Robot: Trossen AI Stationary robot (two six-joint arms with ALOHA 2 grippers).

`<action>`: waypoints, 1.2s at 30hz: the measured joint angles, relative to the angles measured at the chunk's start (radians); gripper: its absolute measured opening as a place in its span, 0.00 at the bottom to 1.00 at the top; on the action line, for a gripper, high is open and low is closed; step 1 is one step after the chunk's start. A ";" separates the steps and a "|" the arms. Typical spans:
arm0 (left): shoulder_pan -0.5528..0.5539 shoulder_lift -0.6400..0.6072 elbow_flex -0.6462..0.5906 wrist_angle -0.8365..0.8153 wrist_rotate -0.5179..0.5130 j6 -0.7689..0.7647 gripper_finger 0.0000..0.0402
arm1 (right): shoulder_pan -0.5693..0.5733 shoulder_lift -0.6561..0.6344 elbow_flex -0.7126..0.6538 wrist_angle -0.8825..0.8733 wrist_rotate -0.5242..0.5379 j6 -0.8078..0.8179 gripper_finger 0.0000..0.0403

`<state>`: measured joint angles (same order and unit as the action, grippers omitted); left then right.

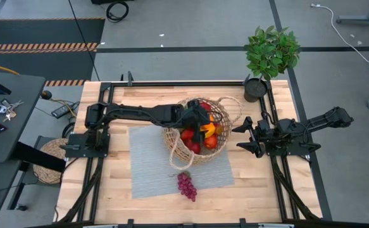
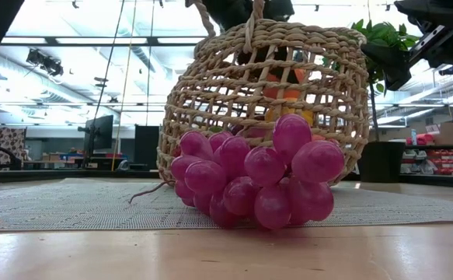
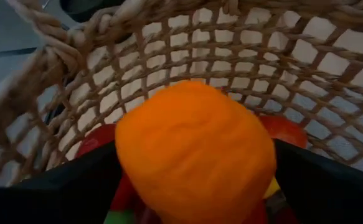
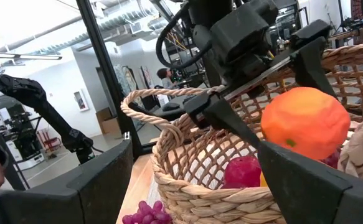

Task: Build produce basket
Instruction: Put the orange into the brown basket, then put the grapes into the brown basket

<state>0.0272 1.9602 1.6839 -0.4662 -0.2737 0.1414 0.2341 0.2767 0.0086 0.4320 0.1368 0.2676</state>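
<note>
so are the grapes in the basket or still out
Out. The purple grapes lie on the grey mat, in front of the wicker basket, which already holds other fruit.

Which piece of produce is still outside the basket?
The purple grapes, lying on the grey mat in front of the basket. The orange and red pieces are inside it.

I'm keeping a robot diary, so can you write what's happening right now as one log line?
left claw: open, orange between its fingers, over basket | right claw: open, waiting beside basket | grapes: on mat, outside basket
</note>
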 joint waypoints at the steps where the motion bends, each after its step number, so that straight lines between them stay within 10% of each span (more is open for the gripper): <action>1: -0.002 0.000 0.014 -0.013 -0.001 0.000 0.98 | 0.000 0.000 0.000 0.000 0.000 0.000 0.86; 13: -0.075 -0.005 0.314 -0.235 -0.030 0.001 0.99 | 0.000 0.000 0.000 0.000 0.000 0.000 0.86; 20: -0.221 0.007 0.313 -0.320 0.271 0.002 0.99 | 0.000 0.000 0.000 0.000 0.000 0.000 0.86; 36: -0.530 0.187 0.305 -0.260 0.169 0.082 0.99 | 0.000 0.005 0.000 0.000 0.000 0.000 0.86</action>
<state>-0.5024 2.1471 1.9888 -0.7258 -0.1051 0.2233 0.2340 0.2813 0.0082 0.4324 0.1368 0.2676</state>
